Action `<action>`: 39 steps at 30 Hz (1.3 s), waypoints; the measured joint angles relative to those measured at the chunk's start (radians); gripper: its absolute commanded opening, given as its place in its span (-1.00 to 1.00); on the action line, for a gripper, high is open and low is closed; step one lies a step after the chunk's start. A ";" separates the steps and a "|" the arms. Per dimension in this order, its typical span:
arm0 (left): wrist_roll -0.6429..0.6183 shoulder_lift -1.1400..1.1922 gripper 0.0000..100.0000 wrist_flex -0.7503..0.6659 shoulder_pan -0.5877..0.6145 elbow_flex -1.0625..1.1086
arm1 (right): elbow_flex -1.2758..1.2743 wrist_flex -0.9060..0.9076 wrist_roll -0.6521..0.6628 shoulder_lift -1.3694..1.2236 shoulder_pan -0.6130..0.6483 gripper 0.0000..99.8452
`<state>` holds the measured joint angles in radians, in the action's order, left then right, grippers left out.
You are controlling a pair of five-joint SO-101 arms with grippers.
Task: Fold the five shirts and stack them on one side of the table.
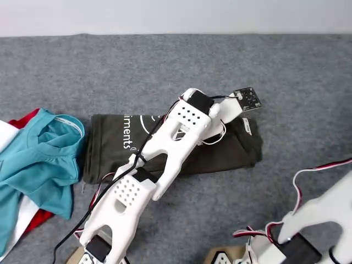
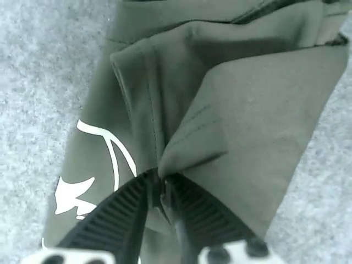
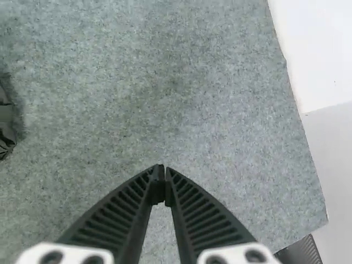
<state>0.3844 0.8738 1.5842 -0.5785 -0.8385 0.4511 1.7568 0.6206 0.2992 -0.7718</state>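
A dark olive shirt (image 1: 110,144) with white print lies partly folded in the middle of the grey felt table. My left arm stretches over it, and my left gripper (image 2: 161,179) is shut on a fold of the dark shirt (image 2: 242,110), pinching the cloth between its ribbed fingers (image 2: 118,212). A teal shirt (image 1: 41,159) lies heaped at the left edge on top of a red shirt (image 1: 25,118) and a white one (image 1: 6,135). My right gripper (image 3: 164,175) hangs shut above bare felt near the table's right side, holding nothing.
The grey felt (image 1: 286,71) covers the table, with open room at the back and on the right. In the right wrist view the felt's edge (image 3: 291,88) meets a white surface. A corner of the dark shirt (image 3: 5,129) shows there.
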 measured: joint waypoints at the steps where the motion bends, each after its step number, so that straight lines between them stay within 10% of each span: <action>1: 0.000 0.000 -0.81 0.003 0.005 0.000 | 0.000 0.000 0.000 0.000 0.000 -0.98; 19: 0.000 -0.057 -0.99 0.138 0.081 -0.109 | 0.000 0.000 0.000 0.000 0.000 -0.98; 39: -0.006 -0.207 -0.99 -0.025 0.057 0.519 | 0.000 0.000 0.000 0.000 0.000 -0.98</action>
<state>0.3782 0.6667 1.5597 -0.5217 -0.3199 0.4511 1.7568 0.6206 0.2992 -0.7718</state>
